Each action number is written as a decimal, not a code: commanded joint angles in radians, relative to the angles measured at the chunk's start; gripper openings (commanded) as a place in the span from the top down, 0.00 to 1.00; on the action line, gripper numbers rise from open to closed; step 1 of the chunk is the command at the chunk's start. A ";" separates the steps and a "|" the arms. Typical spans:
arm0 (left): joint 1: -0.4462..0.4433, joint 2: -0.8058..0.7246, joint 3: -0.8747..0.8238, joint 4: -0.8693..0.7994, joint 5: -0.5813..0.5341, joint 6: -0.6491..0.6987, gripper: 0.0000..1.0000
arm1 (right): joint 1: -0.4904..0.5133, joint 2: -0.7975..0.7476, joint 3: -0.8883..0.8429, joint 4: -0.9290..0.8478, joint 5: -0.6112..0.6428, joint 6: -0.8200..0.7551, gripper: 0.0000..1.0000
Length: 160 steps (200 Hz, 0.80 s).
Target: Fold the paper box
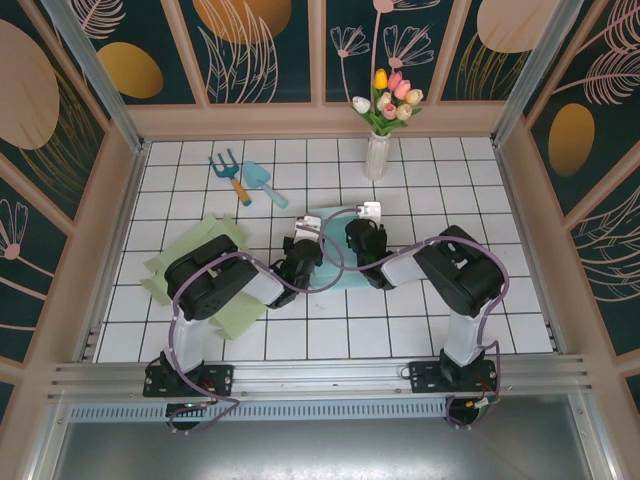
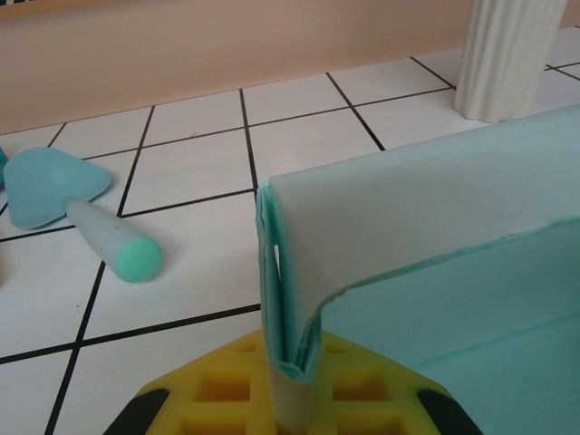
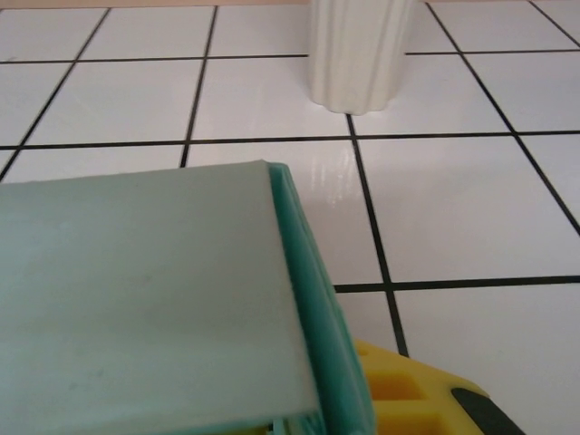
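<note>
The teal paper box (image 1: pixel 335 272) lies partly folded on the white tiles at the middle of the table, between both arms. My left gripper (image 1: pixel 300 250) is at its left side. In the left wrist view the left gripper (image 2: pixel 292 391) is shut on an upright, several-layered corner of the box wall (image 2: pixel 408 217), with yellow pads (image 2: pixel 217 390) on both sides. My right gripper (image 1: pixel 362 240) is at the box's right side. In the right wrist view the box wall (image 3: pixel 145 299) runs down into the right gripper (image 3: pixel 308 426). One yellow pad (image 3: pixel 399 394) lies against it and the other is hidden.
A white vase (image 1: pixel 377 152) of tulips stands behind the box, close ahead of both wrists (image 2: pixel 512 54) (image 3: pixel 358 50). A teal trowel (image 1: pixel 262 183) (image 2: pixel 82 208) and a small fork (image 1: pixel 228 172) lie at the back left. Green paper sheets (image 1: pixel 215 295) lie under the left arm.
</note>
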 commanded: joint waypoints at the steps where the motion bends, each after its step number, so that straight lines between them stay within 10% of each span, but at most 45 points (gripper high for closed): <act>1: 0.005 0.037 -0.016 -0.124 -0.025 0.027 0.98 | -0.036 -0.010 0.016 -0.135 0.170 0.061 0.78; 34: 0.005 0.039 -0.015 -0.128 -0.023 0.028 0.98 | -0.031 -0.016 0.022 -0.146 0.168 0.094 0.76; 93: 0.005 0.039 -0.015 -0.129 -0.020 0.030 0.98 | -0.030 -0.087 -0.064 0.040 -0.252 0.061 0.63; 160: 0.005 0.039 -0.011 -0.130 -0.022 0.027 0.98 | -0.030 -0.131 -0.092 -0.011 -0.269 0.100 0.55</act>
